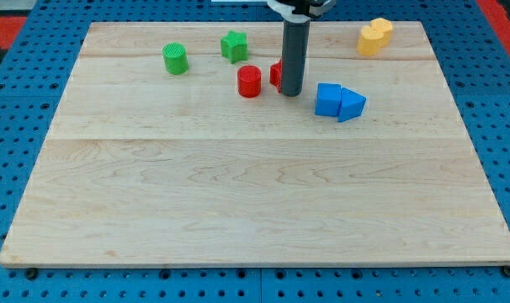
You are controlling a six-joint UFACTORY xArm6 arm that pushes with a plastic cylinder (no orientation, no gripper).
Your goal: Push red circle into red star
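The red circle (249,81) stands on the wooden board (255,185) near the view's top centre. The red star (276,74) is just to its right, mostly hidden behind my rod, with a small gap between the two. My tip (291,93) rests on the board right in front of the red star, to the right of the red circle.
A green circle (176,59) and a green star (234,45) lie at the view's top left. A blue cube (328,99) touches a blue triangle (352,104) right of my tip. Two yellow blocks (374,37) sit at the top right.
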